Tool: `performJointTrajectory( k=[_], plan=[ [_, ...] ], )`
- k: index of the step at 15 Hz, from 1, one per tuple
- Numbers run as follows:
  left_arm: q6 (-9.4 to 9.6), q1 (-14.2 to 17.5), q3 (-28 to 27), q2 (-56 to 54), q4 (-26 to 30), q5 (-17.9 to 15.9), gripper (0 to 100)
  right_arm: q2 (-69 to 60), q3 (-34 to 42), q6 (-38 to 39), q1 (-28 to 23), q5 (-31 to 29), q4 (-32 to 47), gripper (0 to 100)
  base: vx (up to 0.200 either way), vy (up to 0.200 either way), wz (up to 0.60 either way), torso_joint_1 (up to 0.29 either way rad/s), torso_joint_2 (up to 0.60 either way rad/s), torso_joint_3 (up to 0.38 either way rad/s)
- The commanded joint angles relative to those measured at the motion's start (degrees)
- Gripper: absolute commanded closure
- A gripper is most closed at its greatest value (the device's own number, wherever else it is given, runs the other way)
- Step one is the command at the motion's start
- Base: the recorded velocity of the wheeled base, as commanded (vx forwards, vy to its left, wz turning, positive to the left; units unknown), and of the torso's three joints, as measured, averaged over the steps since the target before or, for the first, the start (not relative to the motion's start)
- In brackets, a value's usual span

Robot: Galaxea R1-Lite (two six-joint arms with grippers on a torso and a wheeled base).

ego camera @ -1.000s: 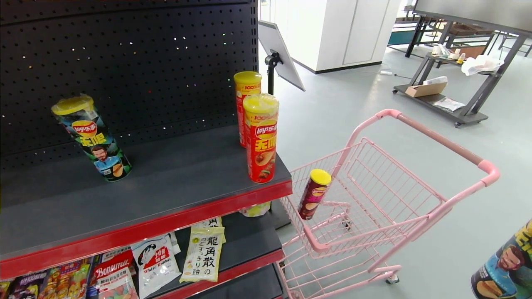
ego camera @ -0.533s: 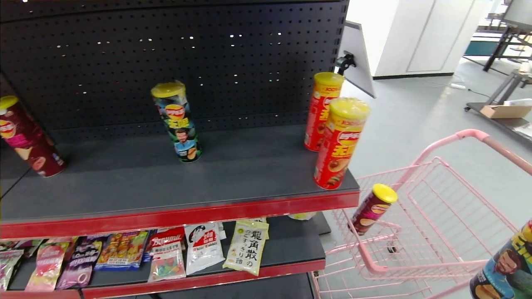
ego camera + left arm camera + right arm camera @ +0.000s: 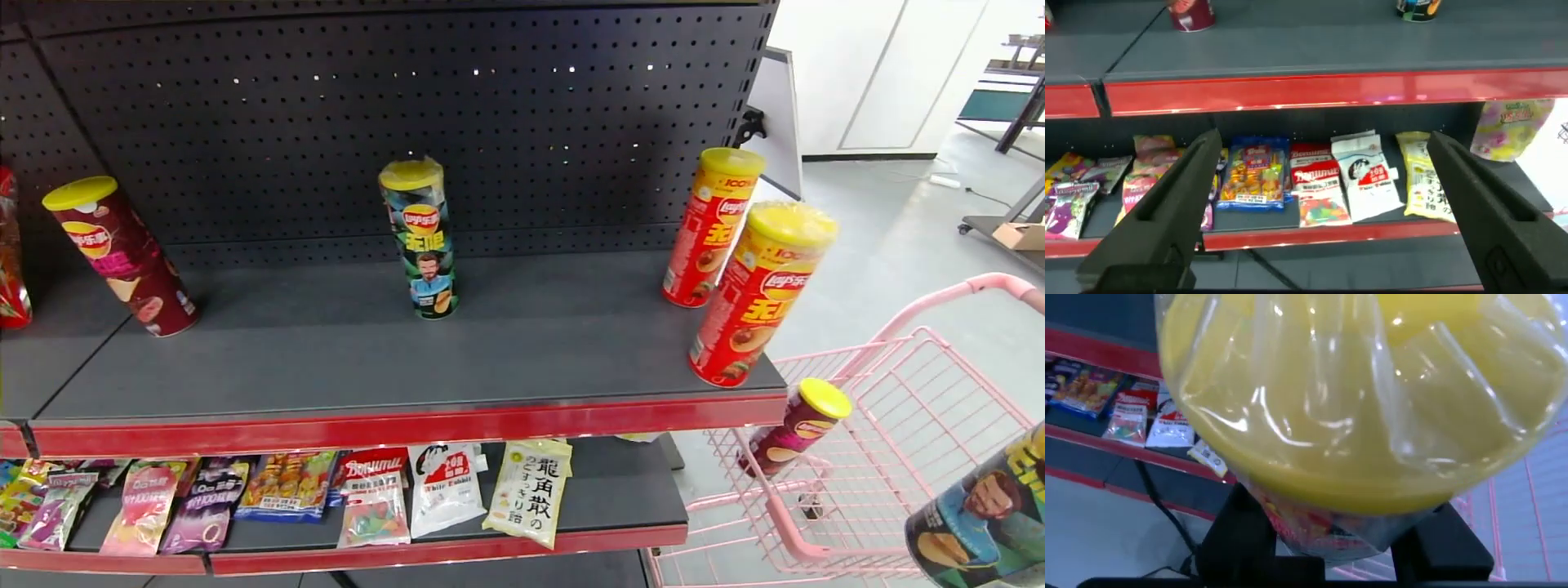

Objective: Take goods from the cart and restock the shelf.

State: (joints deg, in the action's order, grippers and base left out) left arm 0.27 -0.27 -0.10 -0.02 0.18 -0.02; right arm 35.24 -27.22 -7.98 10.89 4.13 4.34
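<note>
Top shelf (image 3: 392, 359): a dark board with a red front edge, backed by a black pegboard panel (image 3: 326, 122). Four chip cans stand on it, all with yellow lids up. The maroon can (image 3: 122, 257) is at the left of the frame. The black-and-green can (image 3: 422, 237) is at centre, near the panel. The rear red can (image 3: 712, 229) and the front red can (image 3: 763, 294) occupy the right end, just beside each other. The front one sits close to the shelf's front right corner.

Pink cart (image 3: 980, 284): it stands to the right of the shelf, in the lower right of the frame. One maroon cart can (image 3: 796, 425) leans tilted inside the basket at the corner nearest the shelf, lid uppermost.

Right gripper (image 3: 1335, 543): clamped on the held can (image 3: 1355, 400), a finger on each side of its body, with the film-wrapped yellow lid towards the wrist camera. In the head view this black can (image 3: 980, 523) sits at the bottom right corner, over the cart and well apart from the top shelf.

Left gripper (image 3: 1323, 139): jaws spread wide, nothing between them. It faces the lower shelf (image 3: 1388, 235), where snack bags (image 3: 1315, 180) lie in a row beneath the red edge.
</note>
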Motion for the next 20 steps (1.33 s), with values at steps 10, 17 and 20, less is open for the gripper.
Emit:
performJointTrajectory(
  k=[10, 17, 20],
  plan=[
    [0.0, 0.0, 0.01, 0.02, -0.01, 0.02, 0, -3.25, 2.61, 0.07, 3.35, 8.79, -0.3, 100, 0.0, 0.16, 0.0, 0.002, 0.0, 0.003],
    [0.0, 0.0, 0.01, 0.02, -0.01, 0.11, 0, -2.81, 2.79, 0.16, 3.35, 8.79, -0.3, 100, 0.114, 0.0, 0.0, -0.004, 0.0, 0.004],
    [-0.09, 0.0, 0.01, 0.02, -0.01, 0.02, 0, -2.55, 2.79, 0.25, 3.35, 8.79, -0.3, 100, 0.133, 0.0, 0.0, 0.008, 0.0, 0.002]
  ],
)
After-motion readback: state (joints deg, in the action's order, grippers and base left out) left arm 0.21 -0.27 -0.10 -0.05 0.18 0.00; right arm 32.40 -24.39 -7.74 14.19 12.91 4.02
